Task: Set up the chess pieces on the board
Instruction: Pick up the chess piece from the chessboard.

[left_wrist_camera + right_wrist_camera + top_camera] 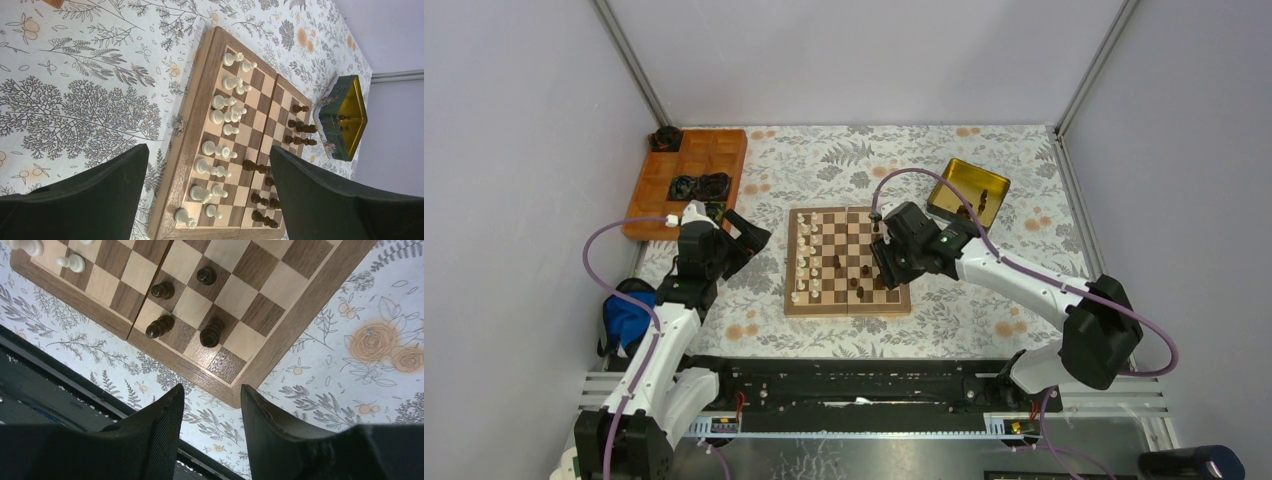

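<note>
1. Pale grey walls (854,60) close in a tabletop (844,160) covered by a floral cloth (754,300).
2. Nearest me on the left, my left hand (208,148) hangs off the left side of the board (844,309). Its fingers are spread wide and released, with nothing between them.
3. My right hand (211,388) hovers over the board's near right corner. Its fingers are parted and grasp nothing; the cloth and the board's brown rim show through the gap.
4. The board lies flat in the middle of the tabletop, between my two hands.
5. The white pieces (804,262) stand upright in two rows along the board's left side.
6. The dark pieces (211,334) are fewer on the board. Four stand on the near right squares just beyond my right fingers, and a few more stand in rows at the board's far right.
7. Beyond the board's far right corner, apart from it, sits a gold tin (964,178) with a few more dark pieces inside.
8. At the far left, well apart from the board, lies an orange tray (714,150) with black rings (699,186) in its compartments.
</note>
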Robot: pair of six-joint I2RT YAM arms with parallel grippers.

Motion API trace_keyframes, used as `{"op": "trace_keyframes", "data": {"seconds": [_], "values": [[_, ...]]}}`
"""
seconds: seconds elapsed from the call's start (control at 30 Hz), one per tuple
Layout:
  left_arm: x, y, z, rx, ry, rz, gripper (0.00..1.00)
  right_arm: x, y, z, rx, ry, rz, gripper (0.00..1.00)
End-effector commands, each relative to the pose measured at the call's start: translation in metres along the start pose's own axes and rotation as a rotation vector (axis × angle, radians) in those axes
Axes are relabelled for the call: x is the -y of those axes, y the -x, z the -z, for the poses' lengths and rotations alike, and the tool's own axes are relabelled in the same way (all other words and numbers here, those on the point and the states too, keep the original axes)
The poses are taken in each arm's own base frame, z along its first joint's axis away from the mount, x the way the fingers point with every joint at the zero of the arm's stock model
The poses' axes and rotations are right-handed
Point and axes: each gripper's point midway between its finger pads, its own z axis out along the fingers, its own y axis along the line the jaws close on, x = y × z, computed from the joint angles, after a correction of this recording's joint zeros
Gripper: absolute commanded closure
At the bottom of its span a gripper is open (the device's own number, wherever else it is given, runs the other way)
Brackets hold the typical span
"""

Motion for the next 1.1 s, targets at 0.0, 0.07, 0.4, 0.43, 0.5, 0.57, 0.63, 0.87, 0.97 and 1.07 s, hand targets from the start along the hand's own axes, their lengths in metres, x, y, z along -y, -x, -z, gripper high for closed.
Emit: {"op": "trace_keyframes", "data": {"seconds": [0.0, 0.07, 0.4, 0.43, 0.5, 0.57, 0.63, 0.87, 0.97, 1.07], "values": [[-0.001, 0.008, 0.003, 0.038, 0.000, -0.018, 0.01, -0.015, 0.009, 0.001, 0.055, 0.061, -0.002, 0.47], [-0.002, 0.007, 0.003, 0.040, 0.002, -0.018, 0.01, -0.016, 0.011, -0.001, 0.054, 0.067, 0.004, 0.47], [-0.008, 0.002, 0.001, 0.035, 0.016, -0.009, 0.01, -0.015, 0.016, -0.018, 0.010, 0.052, 0.039, 0.46], [-0.008, 0.002, 0.001, 0.035, 0.014, -0.009, 0.01, -0.015, 0.015, -0.020, 0.007, 0.050, 0.042, 0.46], [-0.009, 0.002, 0.000, 0.035, 0.019, -0.010, 0.01, -0.014, 0.015, -0.023, 0.001, 0.048, 0.048, 0.46], [-0.009, 0.002, 0.000, 0.035, 0.020, -0.010, 0.01, -0.013, 0.016, -0.026, -0.003, 0.042, 0.054, 0.46], [-0.010, 0.001, -0.001, 0.033, 0.023, -0.010, 0.01, -0.012, 0.017, -0.029, -0.005, 0.033, 0.059, 0.46], [-0.012, 0.002, -0.002, 0.034, 0.028, -0.015, 0.01, -0.010, 0.020, -0.038, -0.018, 0.017, 0.073, 0.46], [-0.013, 0.001, -0.002, 0.034, 0.032, -0.018, 0.01, -0.010, 0.022, -0.041, -0.017, 0.016, 0.073, 0.47], [-0.013, 0.000, -0.002, 0.033, 0.033, -0.021, 0.01, -0.011, 0.022, -0.044, -0.023, 0.017, 0.073, 0.47]]}}
